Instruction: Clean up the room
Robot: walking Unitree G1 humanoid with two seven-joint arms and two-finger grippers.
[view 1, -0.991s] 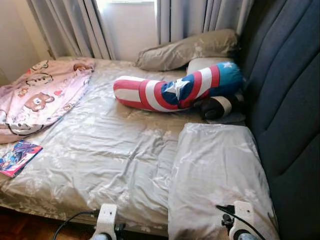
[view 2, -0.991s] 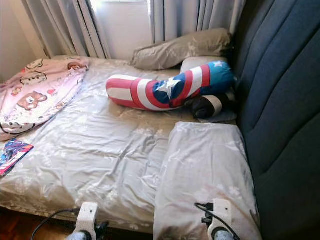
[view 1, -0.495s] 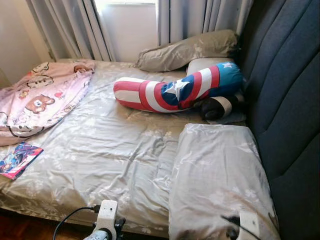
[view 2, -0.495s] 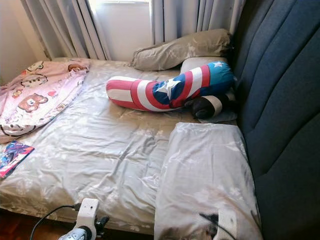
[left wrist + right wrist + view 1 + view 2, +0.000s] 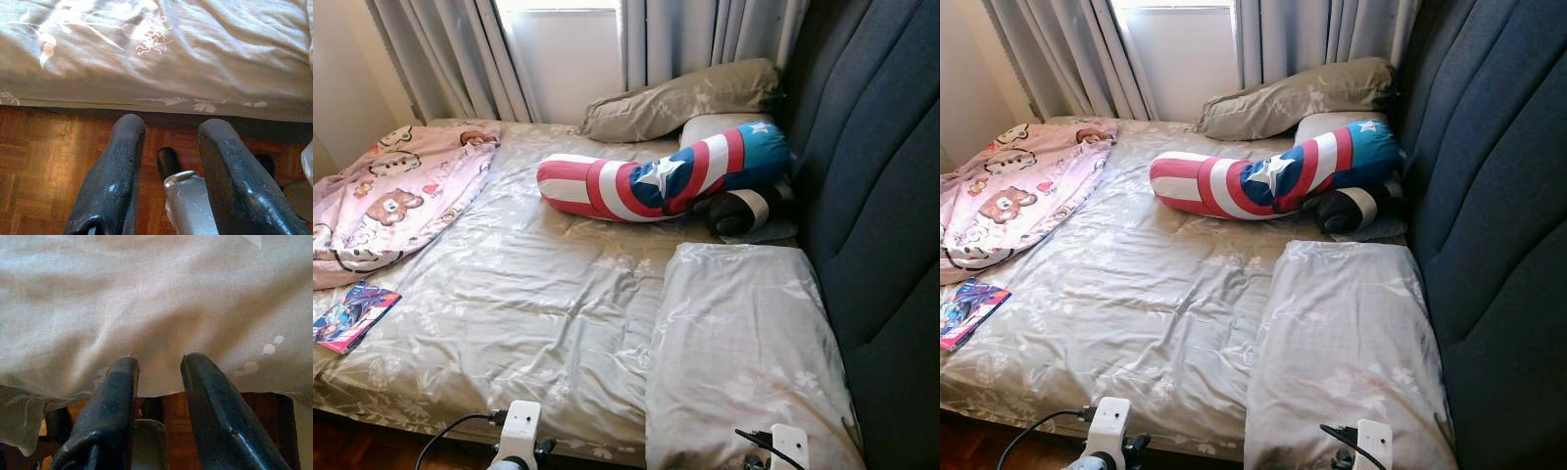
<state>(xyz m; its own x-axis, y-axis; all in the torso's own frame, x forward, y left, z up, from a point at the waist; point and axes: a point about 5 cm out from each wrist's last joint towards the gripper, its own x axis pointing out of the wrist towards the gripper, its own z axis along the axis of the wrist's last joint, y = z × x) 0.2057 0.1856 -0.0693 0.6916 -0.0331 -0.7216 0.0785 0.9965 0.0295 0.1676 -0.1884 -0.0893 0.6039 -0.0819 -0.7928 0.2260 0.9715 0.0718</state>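
A bed with a grey floral sheet (image 5: 538, 294) lies before me. On it are a grey pillow (image 5: 744, 352) at the near right, a red, white and blue star bolster (image 5: 656, 181) further back, a pink bear-print blanket (image 5: 386, 191) at the left and a colourful comic book (image 5: 352, 313) near the left edge. My left gripper (image 5: 171, 129) hangs open over the wooden floor beside the bed's edge, holding nothing. My right gripper (image 5: 157, 363) is open just in front of the grey pillow's hanging edge (image 5: 156, 308), with nothing between its fingers.
A dark blue padded headboard (image 5: 881, 196) walls the right side. A beige pillow (image 5: 680, 98) and a black and white cushion (image 5: 744, 211) lie at the back near the grey curtains (image 5: 460, 59). Wooden floor (image 5: 39, 161) runs along the bed's near edge.
The view has shifted slightly. Both wrists have bobbed a little at the lower edge of the picture. Nothing on the bed has moved.
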